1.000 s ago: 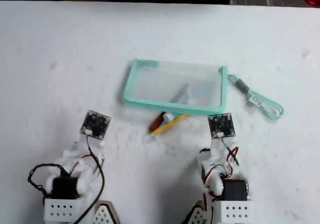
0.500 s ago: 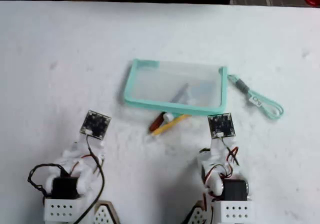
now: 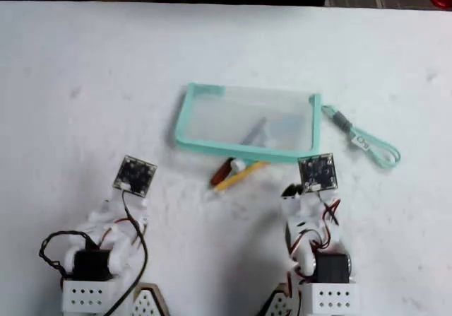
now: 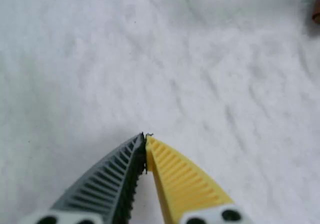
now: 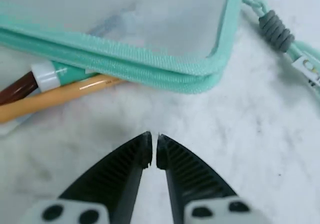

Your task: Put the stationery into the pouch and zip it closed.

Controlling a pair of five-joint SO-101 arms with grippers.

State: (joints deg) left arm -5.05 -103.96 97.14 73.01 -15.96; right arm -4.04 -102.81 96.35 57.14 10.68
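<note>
On my right gripper (image 5: 154, 149) the two black ribbed fingers (image 5: 125, 171) taper to points that sit together with only a hairline between them, gripping nothing. Just ahead of those tips lies the rectangular pouch (image 5: 150, 66), soft translucent plastic bound in woven mint-green tape, with its rounded corner nearest the jaws. A slim yellow-orange pencil (image 5: 60, 96) lies against that near edge, ahead of the jaws and toward the left arm's side. A pen with a glossy brown end, white collar and teal barrel (image 5: 45, 78) lies alongside the pencil. Through the plastic I see a blurred grey stick shape (image 3: 254, 131). A mint cord strap with a grey ribbed coil (image 5: 274, 27) trails from the pouch's far corner. My left gripper (image 4: 145, 141) has one grey and one yellow ridged finger meeting at the tips over the white mottled table (image 4: 150, 58), well apart from the pouch.
</note>
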